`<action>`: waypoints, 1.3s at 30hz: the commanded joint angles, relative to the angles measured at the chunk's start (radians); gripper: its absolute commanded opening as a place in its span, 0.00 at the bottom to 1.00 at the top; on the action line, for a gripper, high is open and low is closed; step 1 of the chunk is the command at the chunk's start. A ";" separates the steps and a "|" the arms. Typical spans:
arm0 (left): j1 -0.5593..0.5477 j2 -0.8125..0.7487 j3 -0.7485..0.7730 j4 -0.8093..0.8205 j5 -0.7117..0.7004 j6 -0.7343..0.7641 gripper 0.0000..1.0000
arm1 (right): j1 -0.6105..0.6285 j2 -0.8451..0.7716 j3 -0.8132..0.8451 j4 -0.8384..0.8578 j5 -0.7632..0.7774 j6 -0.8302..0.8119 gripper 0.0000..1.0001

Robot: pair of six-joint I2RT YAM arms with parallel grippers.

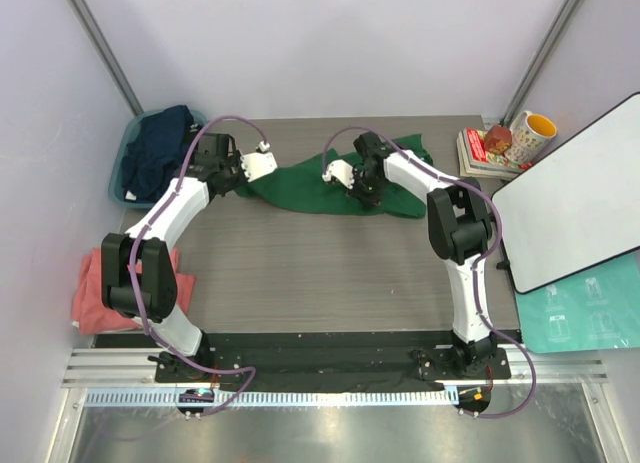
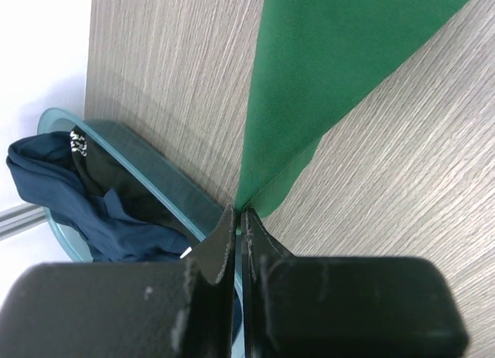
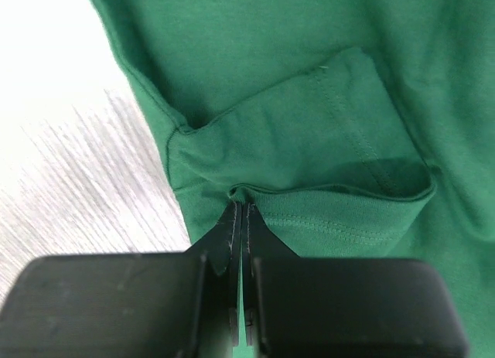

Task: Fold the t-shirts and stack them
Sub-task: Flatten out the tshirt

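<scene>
- Step in hand: I have the green t-shirt (image 1: pixel 395 195) gripped at two points, ready to spread it flat. No fold is made yet, as far as I can judge.
- Left hand (image 2: pixel 238 217): fingers pressed together, pinching a corner at the shirt's left end, just beside the teal tub (image 2: pixel 166 189).
- Right hand (image 3: pixel 241 209): fingers pressed together, pinching a doubled edge of fabric next to a stitched hem, toward the shirt's right side.
- The green shirt lies bunched across the far middle of the worktop (image 1: pixel 320 273), between the two hands.
- Next move, my call: lift both pinches and draw them apart so the cloth goes taut, then lay it flat on the bare near area. Cotton is limp, so an uneven pull will likely twist it.
- Count: at least four t-shirts, in four colours. One green in hand; one navy and one black t-shirt (image 1: pixel 160 148) heaped in the tub, far left; one pink t-shirt (image 1: pixel 92 295) at the near left edge.
- One tub, two hands. Nothing stacked yet.
</scene>
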 commanded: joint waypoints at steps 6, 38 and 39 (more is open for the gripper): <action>-0.005 0.016 0.050 0.110 -0.012 -0.069 0.00 | -0.046 -0.127 0.222 0.107 0.286 -0.012 0.01; -0.054 -0.155 0.265 0.549 0.154 0.090 0.00 | -0.292 -0.572 0.155 0.816 0.458 0.006 0.01; -0.056 -0.232 0.242 0.482 0.176 0.096 0.00 | -0.290 -0.662 0.120 0.775 0.441 0.008 0.01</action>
